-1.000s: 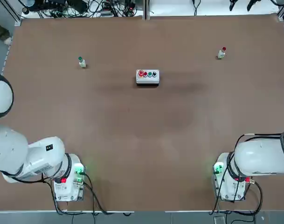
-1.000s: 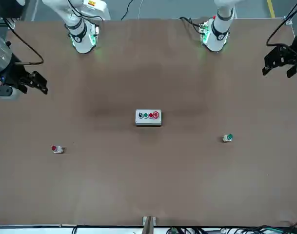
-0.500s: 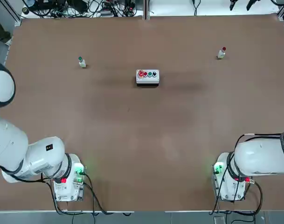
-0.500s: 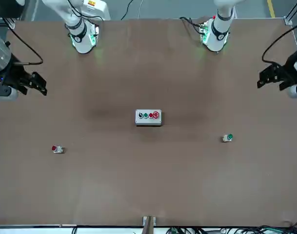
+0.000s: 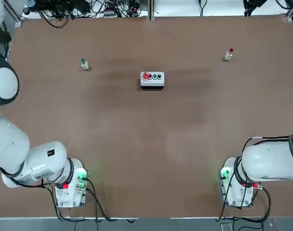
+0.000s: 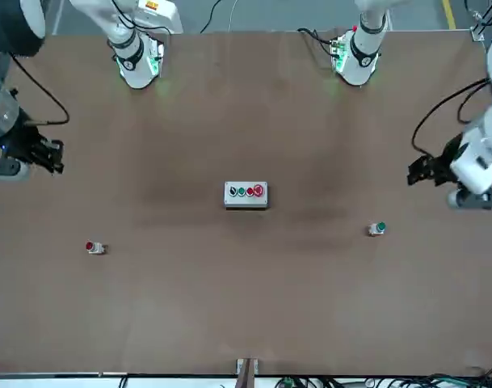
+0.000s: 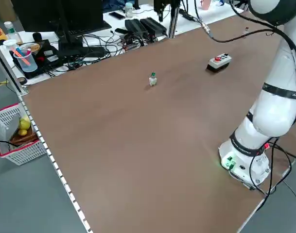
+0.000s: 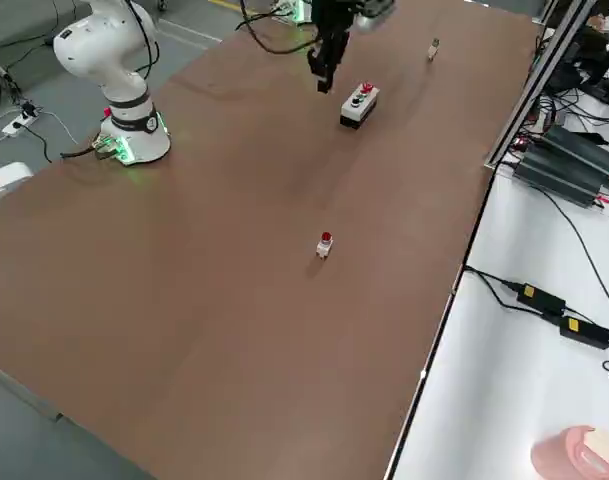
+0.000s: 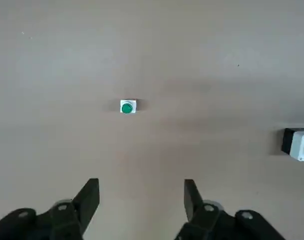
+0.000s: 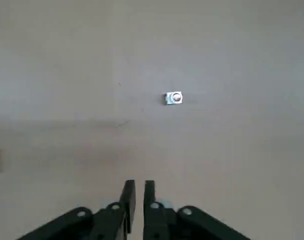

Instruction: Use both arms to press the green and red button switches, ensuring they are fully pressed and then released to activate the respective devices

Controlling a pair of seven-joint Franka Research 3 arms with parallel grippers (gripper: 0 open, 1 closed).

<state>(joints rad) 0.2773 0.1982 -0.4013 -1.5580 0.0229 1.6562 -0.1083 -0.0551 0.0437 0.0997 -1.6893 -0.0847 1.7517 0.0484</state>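
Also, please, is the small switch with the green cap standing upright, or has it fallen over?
Upright: the green-capped switch stands on its white body, cap on top.

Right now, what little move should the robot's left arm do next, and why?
I think the left end effector should close its fingers, then ease toward the green button switch. Its fingers stand apart, with the switch beyond them, so a closed tip would probably press the small round cap better than a gap would.
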